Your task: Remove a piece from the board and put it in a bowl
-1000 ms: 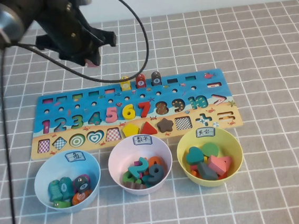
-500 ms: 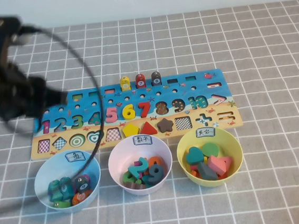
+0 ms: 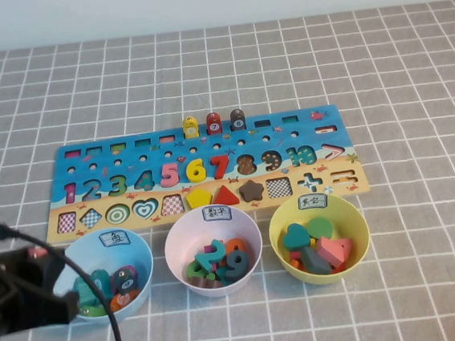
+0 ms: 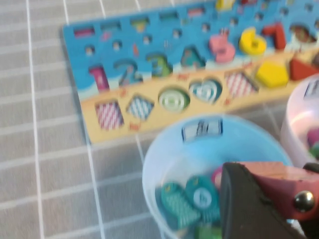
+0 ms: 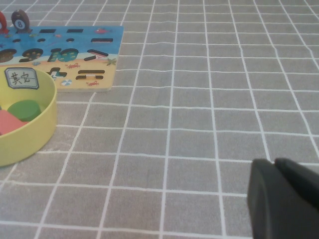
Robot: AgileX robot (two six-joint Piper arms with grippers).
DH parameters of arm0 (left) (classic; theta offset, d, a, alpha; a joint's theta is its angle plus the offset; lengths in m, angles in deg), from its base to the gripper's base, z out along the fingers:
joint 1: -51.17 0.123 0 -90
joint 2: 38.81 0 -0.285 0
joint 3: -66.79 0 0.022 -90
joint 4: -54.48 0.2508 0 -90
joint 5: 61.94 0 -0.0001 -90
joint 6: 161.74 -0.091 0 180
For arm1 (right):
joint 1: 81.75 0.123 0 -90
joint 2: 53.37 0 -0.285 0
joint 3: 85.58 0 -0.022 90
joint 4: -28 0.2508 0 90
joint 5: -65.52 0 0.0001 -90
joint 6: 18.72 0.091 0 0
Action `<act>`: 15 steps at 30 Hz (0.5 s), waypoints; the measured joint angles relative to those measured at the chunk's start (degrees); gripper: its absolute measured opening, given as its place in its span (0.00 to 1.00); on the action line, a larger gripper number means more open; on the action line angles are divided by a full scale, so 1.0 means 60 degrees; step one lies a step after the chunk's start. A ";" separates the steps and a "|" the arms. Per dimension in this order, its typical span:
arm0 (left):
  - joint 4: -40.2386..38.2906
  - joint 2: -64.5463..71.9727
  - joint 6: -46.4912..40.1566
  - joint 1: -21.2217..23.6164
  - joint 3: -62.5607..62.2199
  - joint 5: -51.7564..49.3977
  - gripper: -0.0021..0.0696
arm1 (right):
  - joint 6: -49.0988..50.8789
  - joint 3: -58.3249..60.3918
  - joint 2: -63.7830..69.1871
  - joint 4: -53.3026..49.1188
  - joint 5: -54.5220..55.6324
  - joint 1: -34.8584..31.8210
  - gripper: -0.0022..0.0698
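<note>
Pink wood shows between the dark fingers of the left gripper (image 4: 279,199), which hangs over the near-left rim of the pale blue bowl (image 3: 139,251): the jaws stand part-way closed on the fish piece (image 4: 279,185), so the piece is off the board and held above the bowl, not yet in it. In the high view only a sliver of pink (image 3: 36,252) peeps out beside the black wrist (image 3: 18,295).

Judging by its look, the piece is light, stiff painted wood, smooth enough to slip, and not fragile. It is short and chunky, so a pinch across the middle, as here, seems the safest hold; a grip near an end could let it swing.

The bowl already holds several fish pieces (image 4: 192,201) in teal, green, orange and dark tones, so the new one will likely land on top of them. Its white label (image 4: 202,130) faces the puzzle board (image 3: 89,155), which lies just behind. Next along the row stand the pinkish-white bowl (image 3: 178,240) with numbers and the yellow bowl (image 3: 362,230) with shapes. Three fish (image 3: 214,123) are still upright on the board's far edge.

Nothing stands in the way of the drop except the bowl's own rim. The right gripper (image 5: 281,201) rests low over bare gridded cloth (image 5: 199,99), well apart from the yellow bowl, its fingers together.
</note>
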 joint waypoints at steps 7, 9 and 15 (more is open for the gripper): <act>0.0058 0.0200 0.0000 0.0000 0.0482 0.0583 0.30 | 0.0000 0.0000 0.0000 0.0000 0.0000 0.0000 0.01; 0.0076 0.0528 0.0000 0.0000 0.0482 0.0642 0.30 | 0.0000 0.0000 0.0000 0.0000 0.0000 0.0000 0.01; 0.0076 0.1963 0.0000 0.0000 0.0482 0.0968 0.30 | 0.0000 0.0000 0.0000 0.0000 0.0000 0.0000 0.01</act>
